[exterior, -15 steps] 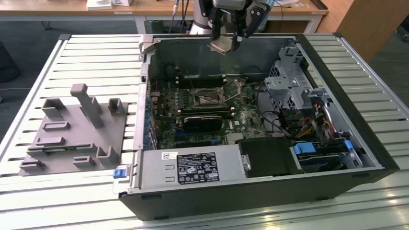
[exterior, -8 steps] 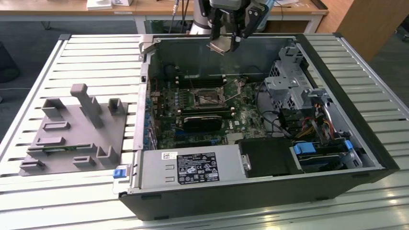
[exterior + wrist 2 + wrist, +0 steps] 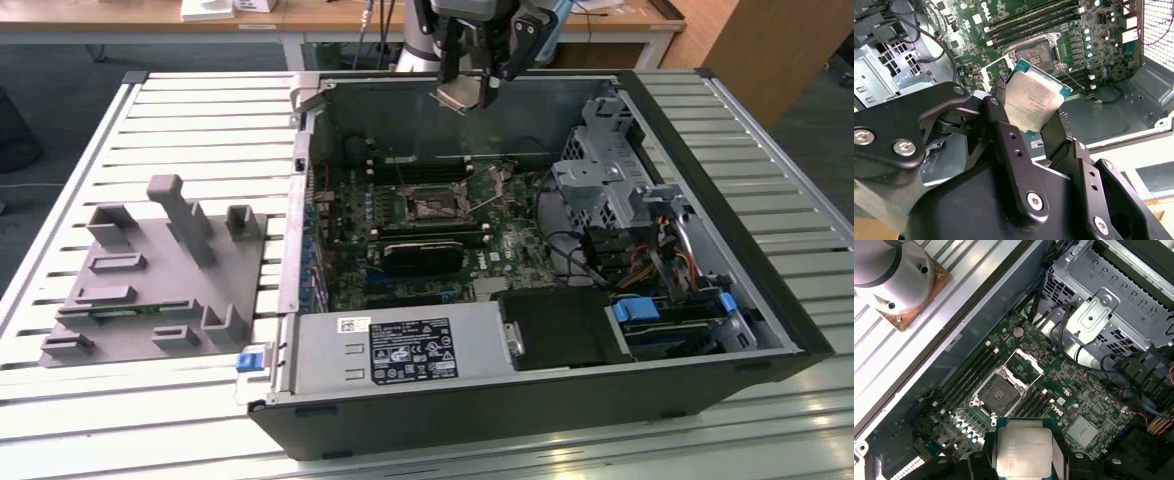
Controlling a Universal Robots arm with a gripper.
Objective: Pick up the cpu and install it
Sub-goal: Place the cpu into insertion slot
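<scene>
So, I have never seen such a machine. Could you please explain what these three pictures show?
It is one robot arm working over an open computer case on a slatted table. The exterior view looks at the whole scene from outside; both wrist views come from cameras riding on the arm, looking into the case. The arm's pincer is shut on the cpu, a small silver square chip, held in the air above the motherboard. The open socket sits on that board. A grey holder tray stands on the table at the exterior view's left.
</scene>
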